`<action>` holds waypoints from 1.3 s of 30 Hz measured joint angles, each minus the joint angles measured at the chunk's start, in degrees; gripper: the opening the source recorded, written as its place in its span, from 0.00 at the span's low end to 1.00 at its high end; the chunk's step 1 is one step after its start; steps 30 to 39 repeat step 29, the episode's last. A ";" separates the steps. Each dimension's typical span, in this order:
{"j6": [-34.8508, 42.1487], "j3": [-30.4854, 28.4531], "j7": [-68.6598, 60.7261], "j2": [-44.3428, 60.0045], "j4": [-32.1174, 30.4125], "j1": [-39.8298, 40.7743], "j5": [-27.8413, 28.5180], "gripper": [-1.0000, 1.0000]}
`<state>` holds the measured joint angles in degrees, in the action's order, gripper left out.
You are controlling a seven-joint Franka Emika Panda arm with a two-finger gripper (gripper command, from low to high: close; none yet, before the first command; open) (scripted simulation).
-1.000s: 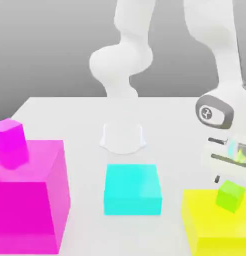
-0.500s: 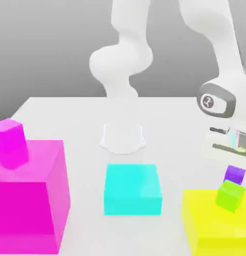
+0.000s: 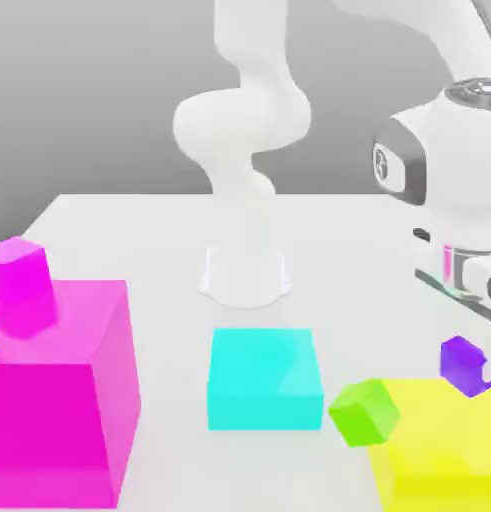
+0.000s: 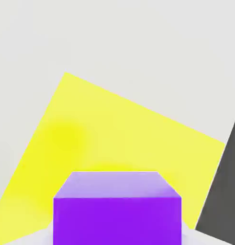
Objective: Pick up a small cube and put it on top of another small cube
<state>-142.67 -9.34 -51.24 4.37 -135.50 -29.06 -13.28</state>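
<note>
My gripper (image 3: 469, 362) is clamped on the small purple cube (image 3: 463, 364), which hangs above the top face of the big yellow block (image 3: 444, 450) at the exterior view's four o'clock. In the hand view the purple cube (image 4: 117, 210) sits square between my fingers with the yellow block (image 4: 114, 143) spread beneath it. The small green cube (image 3: 365, 411) is tilted at the yellow block's nine o'clock edge, hanging partly off it toward the cyan block (image 3: 265, 378), which lies flat at six o'clock on the white table (image 3: 139, 230). At eight o'clock stands the large magenta block (image 3: 69, 400), with a small magenta cube (image 3: 19, 270) resting on its top.
</note>
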 joint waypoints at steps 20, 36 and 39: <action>27.28 -17.65 14.32 -3.96 20.82 36.61 12.48 0.00; 20.95 -12.69 12.81 -1.21 16.60 38.32 11.76 1.00; 20.95 -12.69 12.81 -1.21 16.60 38.32 11.76 1.00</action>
